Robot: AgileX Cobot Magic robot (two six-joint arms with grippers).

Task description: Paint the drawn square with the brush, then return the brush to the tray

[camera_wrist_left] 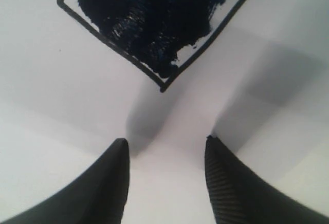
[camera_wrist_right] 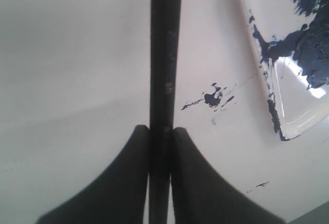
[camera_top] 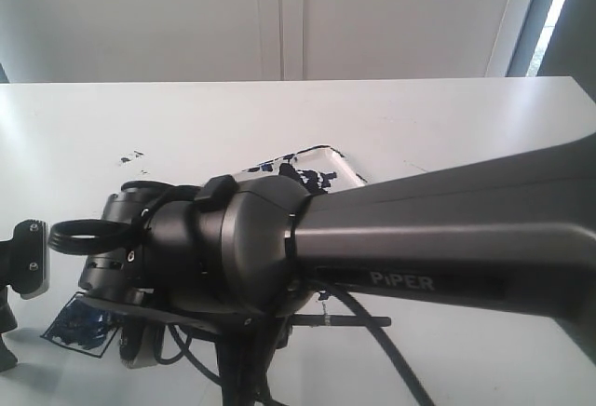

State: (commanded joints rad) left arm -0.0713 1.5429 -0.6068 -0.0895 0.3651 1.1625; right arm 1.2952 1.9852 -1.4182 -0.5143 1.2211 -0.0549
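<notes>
My right gripper (camera_wrist_right: 160, 129) is shut on the brush (camera_wrist_right: 165, 54), a thin black stick running straight out between the fingers. Its tip is out of view. In the exterior view the right arm (camera_top: 419, 238) reaches across to the left, and the brush's black end (camera_top: 365, 320) sticks out under it. The tray (camera_wrist_right: 288, 116), white with blue-black blotches, lies off to one side of the brush; its corner (camera_top: 340, 159) shows behind the arm. The drawn square (camera_wrist_left: 154, 23), mostly smeared dark blue-black, lies just beyond my open, empty left gripper (camera_wrist_left: 167, 144) and shows again (camera_top: 79, 329) at the lower left.
Dark paint specks (camera_wrist_right: 216, 98) mark the white table between the brush and the tray, with more specks (camera_top: 130, 156) at the back left. A piece of the left arm (camera_top: 26, 257) shows at the left edge. A black cable (camera_top: 391, 359) hangs under the right arm.
</notes>
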